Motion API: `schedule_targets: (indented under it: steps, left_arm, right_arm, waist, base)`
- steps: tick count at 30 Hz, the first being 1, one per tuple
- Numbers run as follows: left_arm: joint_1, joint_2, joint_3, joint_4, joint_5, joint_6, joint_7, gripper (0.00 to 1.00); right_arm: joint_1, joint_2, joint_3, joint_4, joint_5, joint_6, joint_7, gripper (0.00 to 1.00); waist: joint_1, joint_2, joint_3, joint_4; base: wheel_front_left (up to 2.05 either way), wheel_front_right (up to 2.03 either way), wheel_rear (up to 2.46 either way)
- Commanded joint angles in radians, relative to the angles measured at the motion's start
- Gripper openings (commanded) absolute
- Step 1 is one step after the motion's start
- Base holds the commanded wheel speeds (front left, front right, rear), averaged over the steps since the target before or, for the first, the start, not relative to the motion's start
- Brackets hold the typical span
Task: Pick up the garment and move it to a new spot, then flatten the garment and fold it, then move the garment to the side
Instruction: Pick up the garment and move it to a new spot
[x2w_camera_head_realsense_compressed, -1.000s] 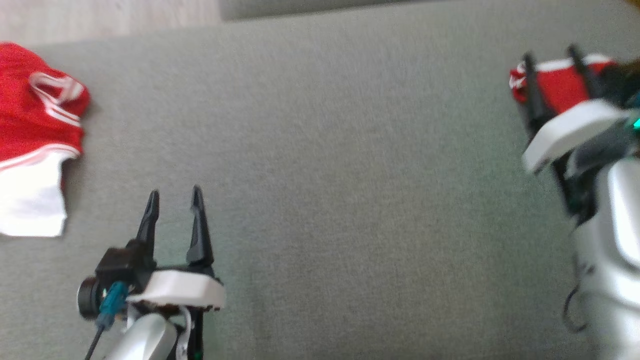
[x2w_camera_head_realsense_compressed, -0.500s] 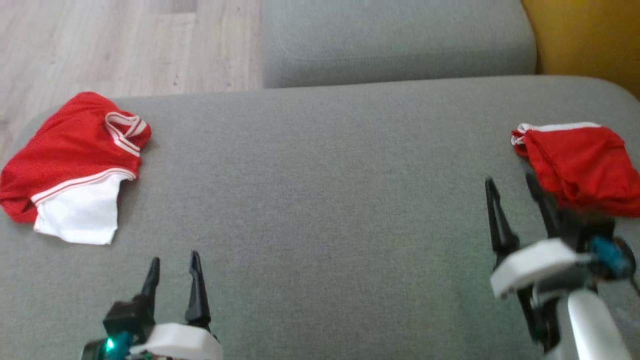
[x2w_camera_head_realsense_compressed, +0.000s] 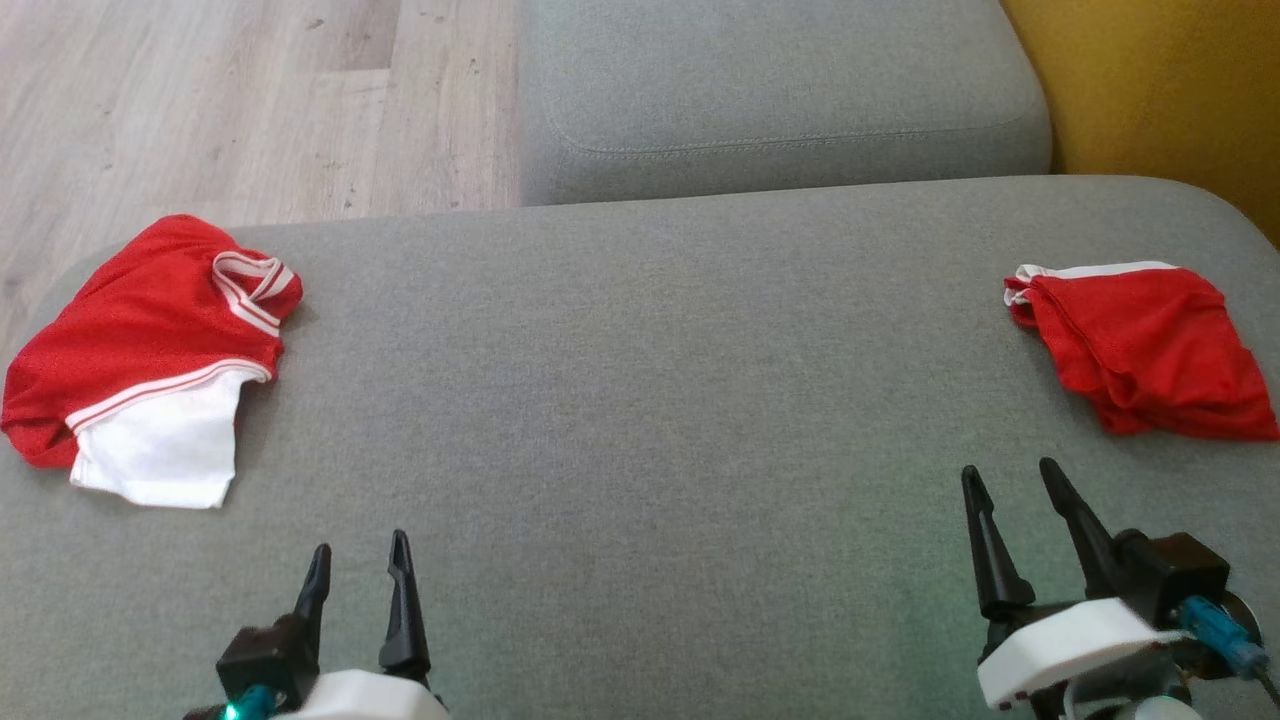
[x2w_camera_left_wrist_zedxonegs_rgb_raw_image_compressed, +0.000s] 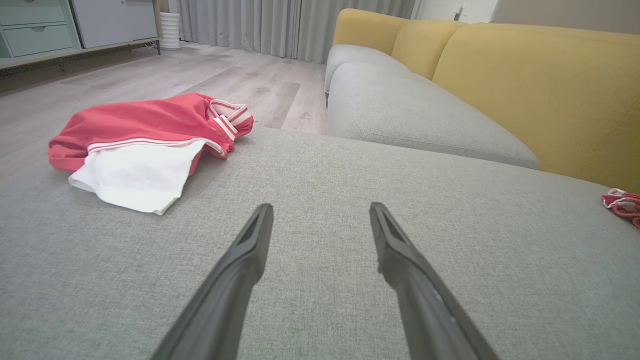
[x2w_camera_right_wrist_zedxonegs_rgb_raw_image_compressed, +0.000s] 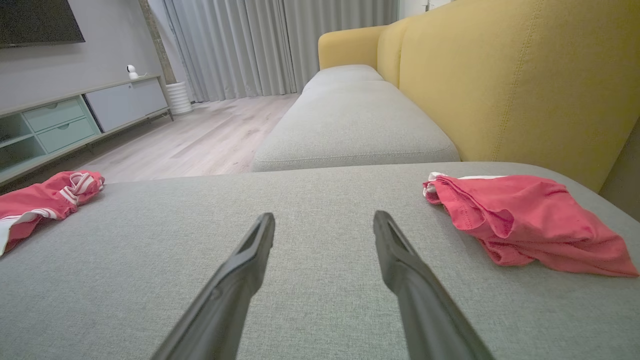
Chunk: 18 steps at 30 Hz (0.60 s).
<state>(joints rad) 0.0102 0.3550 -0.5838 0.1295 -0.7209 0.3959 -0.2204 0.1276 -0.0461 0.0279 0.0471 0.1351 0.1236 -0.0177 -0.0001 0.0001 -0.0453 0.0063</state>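
Right gripper (x2w_camera_head_realsense_compressed: 1008, 466) hung wide and empty over the grey sofa cushion (x2w_camera_head_realsense_compressed: 640, 400), just short of the loosely folded red garment (x2w_camera_head_realsense_compressed: 1140, 350) at its right edge, apparently set aside, while the left gripper (x2w_camera_head_realsense_compressed: 360, 542), equally spread and empty, faced the crumpled red-and-white garment (x2w_camera_head_realsense_compressed: 140, 350) at the left edge.

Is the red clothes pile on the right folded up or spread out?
Folded, loosely: the red garment lies as a small compact bundle on the grey cushion, with stacked layers showing along its edge.
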Motion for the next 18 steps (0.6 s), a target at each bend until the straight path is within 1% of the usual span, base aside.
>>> schedule_targets:
  steps: [1,14,18]
  left_arm:
    - [-0.036,0.007,0.032,-0.019,-0.002,-0.002,-0.010,1.00]
    - [-0.045,0.013,0.030,-0.023,0.003,-0.004,-0.014,1.00]
    - [-0.053,0.013,0.027,-0.025,0.006,-0.004,-0.013,1.00]
  right_arm:
    - [-0.031,-0.004,0.025,-0.040,0.002,0.007,-0.008,1.00]
    - [-0.023,-0.004,0.019,-0.029,0.004,0.007,-0.002,1.00]
    - [-0.019,-0.004,0.014,-0.034,-0.001,0.007,0.003,1.00]
  waist:
    - [0.0001,-0.0001,0.000,0.001]
    - [0.0001,-0.0001,0.000,0.015]
    - [0.0001,-0.0001,0.002,0.048]
  base:
    - [0.00,0.00,0.00]
    - [0.00,0.00,0.00]
    - [0.00,0.00,0.00]
